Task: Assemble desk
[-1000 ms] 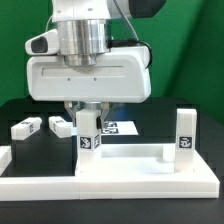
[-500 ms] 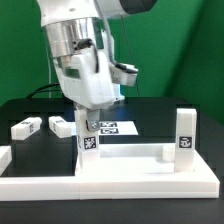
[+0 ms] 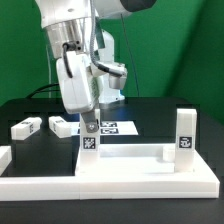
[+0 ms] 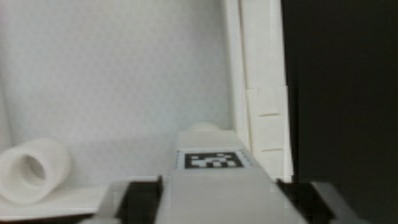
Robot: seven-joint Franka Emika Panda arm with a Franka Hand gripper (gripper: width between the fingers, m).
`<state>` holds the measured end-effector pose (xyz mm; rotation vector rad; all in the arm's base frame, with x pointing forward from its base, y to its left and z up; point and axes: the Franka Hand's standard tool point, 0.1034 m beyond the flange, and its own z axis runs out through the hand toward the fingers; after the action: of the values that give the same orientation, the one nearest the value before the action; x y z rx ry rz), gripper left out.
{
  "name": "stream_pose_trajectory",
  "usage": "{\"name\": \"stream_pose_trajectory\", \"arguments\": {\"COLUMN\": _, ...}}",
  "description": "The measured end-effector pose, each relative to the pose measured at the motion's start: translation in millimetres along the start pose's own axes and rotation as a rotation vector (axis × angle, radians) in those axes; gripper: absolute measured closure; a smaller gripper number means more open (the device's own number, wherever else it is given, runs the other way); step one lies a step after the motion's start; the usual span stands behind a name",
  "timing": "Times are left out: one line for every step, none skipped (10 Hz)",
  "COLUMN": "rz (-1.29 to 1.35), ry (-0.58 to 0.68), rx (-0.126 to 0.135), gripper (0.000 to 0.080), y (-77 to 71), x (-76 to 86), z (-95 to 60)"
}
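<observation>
I'm seeing the gripper (image 3: 89, 123) clenching a leg (image 3: 89, 141) from above. That leg is standing upright on the desk top (image 3: 140, 175), at the top's corner on the exterior view's left, w/ its tag facing the exterior cam. In the wrist view the fingers (image 4: 139, 203) are sitting on either side of the same leg (image 4: 217, 165), right against its flanks, no gap I can make out. The desk top is lying flat along the bench (image 3: 160, 115) edge nearest the exterior cam, and its raised rim (image 4: 263, 80) is running past the held leg. A second upright leg (image 3: 185, 135) is standing at the top's corner on the exterior view's right, well apart from the gripper. Two more are lying flat on the bench twd the exterior view's left: outer loose leg (image 3: 27, 127) and inner loose leg (image 3: 62, 126), near each other, not touching. The marker board (image 3: 118, 128) is lying just behind the held leg. The wrist cam is also showing a round ring-like feature (image 4: 27, 170) on the top's surface; can't tell what it is.
</observation>
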<state>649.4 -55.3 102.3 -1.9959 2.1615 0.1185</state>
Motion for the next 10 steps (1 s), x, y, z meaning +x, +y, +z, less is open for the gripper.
{"name": "stream_pose_trajectory", "arguments": {"rz": -0.246, "ry": 0.01, "rx": -0.034, "gripper": 0.0322, "y": 5.1, "x": 5.6, "z": -0.1}}
{"name": "stream_pose_trajectory", "arguments": {"rz": -0.478, "ry": 0.006, "rx": -0.033, "gripper": 0.0209, "y": 5.1, "x": 14.7, "z": -2.4}}
{"name": "stream_pose_trajectory", "arguments": {"rz": -0.59, "ry": 0.005, "rx": -0.032, "gripper": 0.0209, "y": 4.8, "x": 16.0, "z": -3.7}}
{"name": "stream_pose_trajectory", "arguments": {"rz": -0.662, "ry": 0.005, "rx": -0.033, "gripper": 0.0164, "y": 5.1, "x": 16.1, "z": -3.1}}
{"name": "stream_pose_trajectory", "arguments": {"rz": -0.743, "ry": 0.003, "rx": -0.034, "gripper": 0.0152, "y": 5.3, "x": 16.5, "z": -2.9}}
{"name": "stream_pose_trajectory", "arguments": {"rz": -0.845, "ry": 0.008, "rx": -0.04, "gripper": 0.0152, "y": 5.4, "x": 16.3, "z": -3.0}}
{"name": "stream_pose_trajectory", "arguments": {"rz": -1.058, "ry": 0.033, "rx": -0.077, "gripper": 0.0152, "y": 5.6, "x": 12.5, "z": -2.7}}
{"name": "stream_pose_trajectory", "arguments": {"rz": -1.277, "ry": 0.054, "rx": -0.113, "gripper": 0.015, "y": 2.7, "x": 3.0, "z": -2.9}}
{"name": "stream_pose_trajectory", "arguments": {"rz": -1.333, "ry": 0.046, "rx": -0.113, "gripper": 0.015, "y": 2.9, "x": -1.3, "z": -1.5}}
{"name": "stream_pose_trajectory", "arguments": {"rz": -1.314, "ry": 0.048, "rx": -0.112, "gripper": 0.015, "y": 3.0, "x": 2.0, "z": -2.1}}
